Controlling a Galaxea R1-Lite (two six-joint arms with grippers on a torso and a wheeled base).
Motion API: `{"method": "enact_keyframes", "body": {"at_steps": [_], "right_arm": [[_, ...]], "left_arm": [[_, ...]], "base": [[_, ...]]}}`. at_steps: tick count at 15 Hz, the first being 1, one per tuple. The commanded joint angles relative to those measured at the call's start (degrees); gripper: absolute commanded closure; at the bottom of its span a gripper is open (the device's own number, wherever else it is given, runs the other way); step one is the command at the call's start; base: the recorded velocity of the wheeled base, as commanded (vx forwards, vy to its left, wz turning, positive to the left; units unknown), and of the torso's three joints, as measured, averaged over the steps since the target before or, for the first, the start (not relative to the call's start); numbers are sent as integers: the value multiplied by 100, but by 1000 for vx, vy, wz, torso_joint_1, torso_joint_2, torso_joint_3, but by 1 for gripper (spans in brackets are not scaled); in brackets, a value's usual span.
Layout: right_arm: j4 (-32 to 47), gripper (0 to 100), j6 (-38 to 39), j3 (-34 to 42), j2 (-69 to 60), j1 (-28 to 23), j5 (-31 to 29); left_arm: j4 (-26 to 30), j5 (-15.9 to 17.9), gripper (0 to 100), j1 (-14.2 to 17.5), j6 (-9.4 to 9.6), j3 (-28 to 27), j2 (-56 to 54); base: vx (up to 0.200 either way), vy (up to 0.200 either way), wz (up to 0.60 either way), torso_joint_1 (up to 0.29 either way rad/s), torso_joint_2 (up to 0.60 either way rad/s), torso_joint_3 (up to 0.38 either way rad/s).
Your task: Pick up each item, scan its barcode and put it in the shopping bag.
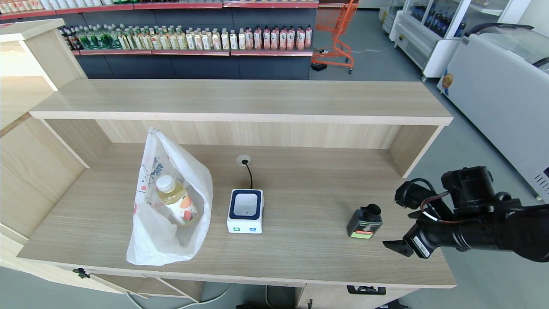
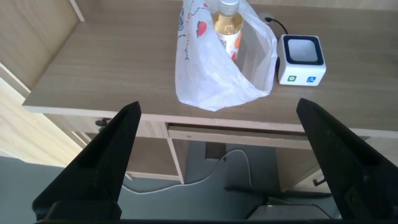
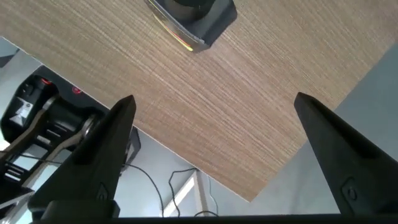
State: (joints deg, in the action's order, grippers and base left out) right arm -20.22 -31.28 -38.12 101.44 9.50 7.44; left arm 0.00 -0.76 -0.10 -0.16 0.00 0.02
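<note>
- On the right side of the surface (image 1: 309,189), a small dark bottle (image 1: 364,221) with a black cap stands upright, its green and red label facing the near edge. It is well apart from the bag.
- My right tool (image 3: 214,102) hangs just right of that dark bottle, over the near right corner of the surface. Its two fingers are spread wide and it has hold of nothing.
- Between those fingers I see bare wood, with the dark bottle farther off and untouched.
- My left tool (image 2: 219,107) sits out past the near edge of the surface, on the left. It is also spread wide and grips nothing.
- Beyond it, on the left part of the surface, stands the white shopping bag (image 1: 167,206) with its mouth open.
- A drink bottle (image 1: 176,199) with a white cap and pale yellow liquid leans inside the bag.
- Just right of the bag, near the middle of the surface, sits the white scanner (image 1: 245,210) with its dark-rimmed window facing up.
- A black cable (image 1: 248,174) runs from the far side of the scanner to a round hole in the surface.
- Far behind, store shelves (image 1: 193,38) carry rows of drinks.
</note>
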Motion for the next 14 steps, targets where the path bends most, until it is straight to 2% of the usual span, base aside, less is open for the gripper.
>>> {"method": "enact_keyframes", "body": {"at_steps": [1,4,9,10,14], "right_arm": [[-105,0,-89,15,201,-9,214],[-395,0,-598,-2,491,-62,513],[-667,0,-625,-64,781,-27,584],[-667,100,-616,-108,816,-27,733],[-904,100,-616,-161,1027,0,812]], "left_arm": [[0,-4,0,1,-11,0,-2],[0,-4,0,1,-2,0,-2],[0,-4,0,1,-2,0,-2],[0,-4,0,1,-11,0,-2],[0,-4,0,1,-11,0,-2]], "base": [[0,0,0,0,0,0],[0,0,0,0,0,0],[0,0,0,0,0,0],[0,0,0,0,0,0],[0,0,0,0,0,0]]}}
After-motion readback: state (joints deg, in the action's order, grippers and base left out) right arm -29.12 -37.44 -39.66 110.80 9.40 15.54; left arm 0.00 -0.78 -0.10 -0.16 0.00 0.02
